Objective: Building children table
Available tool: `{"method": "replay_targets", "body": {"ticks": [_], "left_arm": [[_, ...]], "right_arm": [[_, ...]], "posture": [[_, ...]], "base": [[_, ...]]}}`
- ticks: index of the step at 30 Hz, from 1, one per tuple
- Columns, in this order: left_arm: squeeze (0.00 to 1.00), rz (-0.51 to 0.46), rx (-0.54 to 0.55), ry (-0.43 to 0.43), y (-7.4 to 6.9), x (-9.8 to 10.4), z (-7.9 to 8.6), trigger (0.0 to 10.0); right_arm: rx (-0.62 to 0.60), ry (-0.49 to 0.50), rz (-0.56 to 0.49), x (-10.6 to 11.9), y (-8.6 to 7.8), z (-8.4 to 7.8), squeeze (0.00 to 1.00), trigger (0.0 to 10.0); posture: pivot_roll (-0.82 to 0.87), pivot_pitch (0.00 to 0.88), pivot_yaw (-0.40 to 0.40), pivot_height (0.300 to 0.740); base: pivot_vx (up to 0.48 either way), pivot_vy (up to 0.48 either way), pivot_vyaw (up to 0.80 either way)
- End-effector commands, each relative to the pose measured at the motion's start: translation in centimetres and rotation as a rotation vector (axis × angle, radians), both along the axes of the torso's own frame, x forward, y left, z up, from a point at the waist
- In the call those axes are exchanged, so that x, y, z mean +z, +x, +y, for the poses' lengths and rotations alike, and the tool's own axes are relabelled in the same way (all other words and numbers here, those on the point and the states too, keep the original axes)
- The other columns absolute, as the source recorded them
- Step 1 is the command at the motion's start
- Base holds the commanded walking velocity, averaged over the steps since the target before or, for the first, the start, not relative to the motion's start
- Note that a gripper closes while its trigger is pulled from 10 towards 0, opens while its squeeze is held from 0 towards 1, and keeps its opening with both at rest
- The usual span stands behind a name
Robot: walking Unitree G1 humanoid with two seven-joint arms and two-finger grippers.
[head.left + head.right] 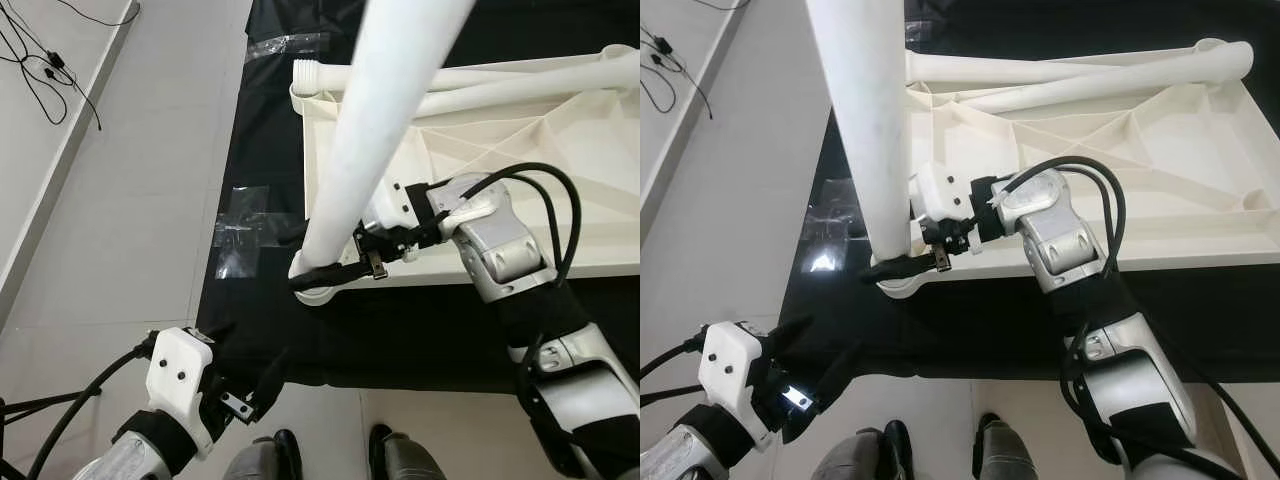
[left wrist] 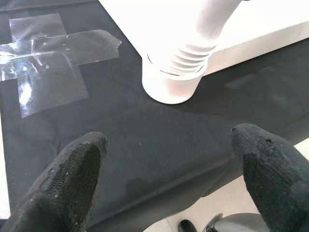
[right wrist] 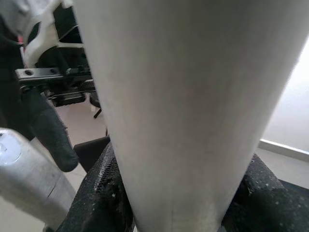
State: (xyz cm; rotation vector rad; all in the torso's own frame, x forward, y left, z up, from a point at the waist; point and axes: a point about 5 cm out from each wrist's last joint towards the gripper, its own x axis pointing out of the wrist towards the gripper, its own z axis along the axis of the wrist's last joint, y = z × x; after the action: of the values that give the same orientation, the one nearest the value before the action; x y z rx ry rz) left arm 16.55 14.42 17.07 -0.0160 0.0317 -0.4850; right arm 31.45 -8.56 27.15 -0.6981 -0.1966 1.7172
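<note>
Two black fingers of the right gripper (image 1: 322, 268) clamp the white table leg (image 1: 365, 150) near its base; leg stands upright in the corner socket (image 2: 171, 87) of the upturned tabletop (image 1: 1160, 170) on the black mat (image 1: 400, 335); left gripper (image 2: 169, 166) spread wide, near the mat's edge.

- We count three white table legs (image 1: 385, 110): one upright, two lying.
- One white tabletop (image 1: 1200, 215).
- One black mat (image 1: 400, 335).
- Two tape patches (image 1: 240, 225).
- Two grippers (image 1: 902, 268).
</note>
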Motion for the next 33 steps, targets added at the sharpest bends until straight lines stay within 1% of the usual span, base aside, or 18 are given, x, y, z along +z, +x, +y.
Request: {"method": "replay_targets", "body": {"ticks": [1,2,5,9,13,14,15,16,18,19,20,22,24,26,27,29,31,33], "left_arm": [[0.00,0.044,0.005,-0.001,-0.2,-0.7,0.2,10.0],[0.00,0.044,0.005,-0.001,-0.2,-0.7,0.2,10.0],[0.00,0.042,0.008,-0.002,-0.1,-0.7,0.1,10.0],[0.00,0.041,0.009,-0.003,-0.2,-0.7,0.1,10.0],[0.00,0.040,0.010,-0.005,-0.2,-0.6,0.1,10.0],[0.00,0.040,0.010,-0.006,-0.2,-0.6,0.1,10.0],[0.00,0.040,0.010,-0.006,-0.2,-0.6,0.1,10.0],[0.00,0.039,0.010,-0.007,-0.2,-0.6,0.0,10.0],[0.00,0.039,0.010,-0.007,-0.2,-0.6,0.0,10.0],[0.00,0.039,0.010,-0.008,-0.2,-0.6,0.0,10.0],[0.00,0.039,0.010,-0.008,-0.2,-0.6,0.0,10.0],[0.00,0.039,0.010,-0.010,-0.2,-0.6,0.1,10.0],[0.00,0.039,0.010,-0.010,-0.2,-0.6,0.1,10.0],[0.00,0.038,0.011,-0.011,-0.2,-0.6,0.1,10.0],[0.00,0.038,0.011,-0.011,-0.2,-0.6,0.1,10.0],[0.00,0.037,0.012,-0.012,-0.2,-0.5,0.0,10.0],[0.00,0.037,0.012,-0.012,-0.2,-0.5,0.0,10.0],[0.00,0.036,0.012,-0.013,-0.2,-0.5,0.0,10.0]], "right_arm": [[0.013,-0.210,0.105,-4.0,-0.1,-0.3,0.00,10.0],[0.013,-0.210,0.105,-4.0,-0.1,-0.3,0.00,10.0],[0.027,-0.264,0.079,-3.7,0.3,0.3,0.00,10.0],[0.024,-0.267,0.075,-3.5,0.5,0.5,0.00,10.0],[0.013,-0.239,0.084,-2.7,0.9,0.6,0.00,10.0],[-0.003,-0.208,0.096,-2.2,1.2,0.8,0.00,10.0],[-0.003,-0.208,0.096,-2.2,1.2,0.8,0.00,10.0],[-0.018,-0.182,0.114,-1.8,1.5,0.8,0.00,10.0],[-0.018,-0.182,0.114,-1.8,1.5,0.8,0.00,10.0],[-0.030,-0.168,0.140,-1.6,1.7,0.8,0.00,10.0],[-0.030,-0.168,0.140,-1.6,1.7,0.8,0.00,10.0],[-0.061,-0.244,0.187,-3.1,1.8,0.8,0.00,10.0],[-0.061,-0.244,0.187,-3.1,1.8,0.8,0.00,10.0],[-0.083,-0.321,0.223,-5.2,1.5,1.0,0.00,10.0],[-0.083,-0.321,0.223,-5.2,1.5,1.0,0.00,10.0],[-0.103,-0.349,0.242,-6.2,1.4,1.3,0.00,10.0],[-0.103,-0.349,0.242,-6.2,1.4,1.3,0.00,10.0],[-0.143,-0.358,0.258,-6.8,1.6,1.7,0.00,10.0]], "posture": [[-0.01,0.336,0.065,0.740],[-0.01,0.336,0.065,0.740],[-0.01,0.339,0.061,0.740],[-0.01,0.339,0.061,0.740],[-0.01,0.341,0.055,0.740],[-0.02,0.342,0.054,0.740],[-0.02,0.342,0.054,0.740],[-0.02,0.341,0.053,0.740],[-0.02,0.341,0.053,0.740],[-0.02,0.347,0.054,0.740],[-0.02,0.347,0.054,0.740],[-0.02,0.347,0.052,0.740],[-0.02,0.347,0.052,0.740],[-0.02,0.352,0.051,0.740],[-0.02,0.352,0.051,0.740],[-0.02,0.351,0.052,0.740],[-0.02,0.351,0.052,0.740],[-0.02,0.355,0.048,0.740]], "base": [[0.000,0.000,0.00],[0.000,0.000,0.00],[0.000,0.000,0.00],[0.000,0.000,0.00],[0.000,0.000,0.00],[0.000,0.000,0.00],[0.000,0.000,0.00],[0.000,0.000,0.00],[0.000,0.000,0.00],[0.000,0.000,0.00],[0.000,0.000,0.00],[0.000,0.000,0.00],[0.000,0.000,0.00],[0.000,0.000,0.00],[0.000,0.000,0.00],[0.000,0.000,0.00],[0.000,0.000,0.00],[0.000,0.000,0.00]]}}
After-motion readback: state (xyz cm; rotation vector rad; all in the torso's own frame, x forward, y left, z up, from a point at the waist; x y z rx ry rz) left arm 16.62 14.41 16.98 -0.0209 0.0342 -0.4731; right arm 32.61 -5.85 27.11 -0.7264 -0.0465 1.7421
